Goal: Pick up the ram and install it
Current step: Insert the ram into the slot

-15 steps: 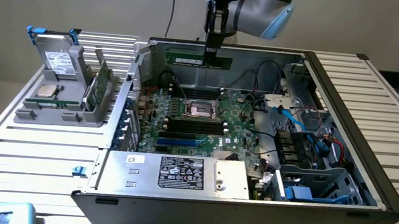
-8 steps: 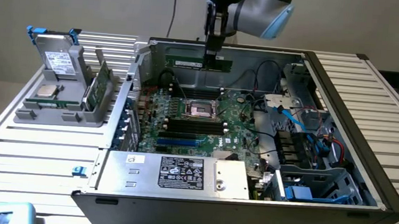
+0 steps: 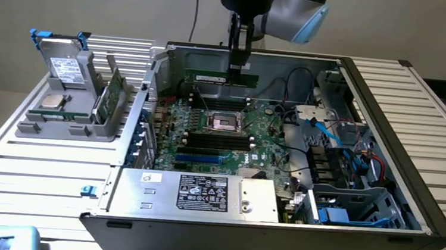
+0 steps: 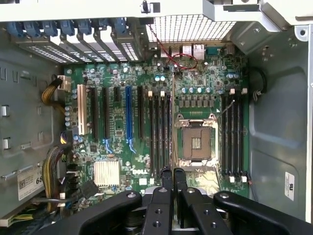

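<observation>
I am clenching my pincer (image 3: 239,68) on the ram (image 3: 210,77), holding it level above the motherboard (image 3: 204,153) inside the open case (image 3: 412,146). I am judging that any skew against the memory slots (image 3: 220,140) risks jamming it, or scraping the bare processor socket (image 3: 225,123).

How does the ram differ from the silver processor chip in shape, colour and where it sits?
The ram is a long, narrow green stick; the processor chip is square and silver. The ram hangs level in the gripper over the motherboard inside the case; the processor chip lies flat in the grey holder outside it, at the exterior view's left. Both are parts not seated on the motherboard.
</observation>
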Robot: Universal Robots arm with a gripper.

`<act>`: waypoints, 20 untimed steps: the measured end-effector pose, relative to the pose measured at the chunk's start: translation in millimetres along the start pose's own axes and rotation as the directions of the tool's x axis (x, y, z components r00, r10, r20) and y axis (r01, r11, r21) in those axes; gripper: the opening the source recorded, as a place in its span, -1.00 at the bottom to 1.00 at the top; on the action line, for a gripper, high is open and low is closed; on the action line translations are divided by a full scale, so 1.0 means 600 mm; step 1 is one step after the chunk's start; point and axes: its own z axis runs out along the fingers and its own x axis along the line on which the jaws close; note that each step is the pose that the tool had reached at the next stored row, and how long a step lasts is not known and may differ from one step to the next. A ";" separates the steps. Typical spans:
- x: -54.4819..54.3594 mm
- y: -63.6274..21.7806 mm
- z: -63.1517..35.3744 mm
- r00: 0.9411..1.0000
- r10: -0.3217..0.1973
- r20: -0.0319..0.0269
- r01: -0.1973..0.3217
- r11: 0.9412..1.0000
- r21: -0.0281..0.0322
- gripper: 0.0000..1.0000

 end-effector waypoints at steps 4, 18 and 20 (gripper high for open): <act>0.001 -0.001 0.012 1.000 0.000 0.000 0.000 1.000 0.000 -0.74; 0.008 -0.002 0.042 1.000 -0.001 -0.003 0.001 1.000 0.000 -0.74; 0.010 -0.002 0.044 1.000 -0.001 -0.005 0.001 1.000 0.000 -0.74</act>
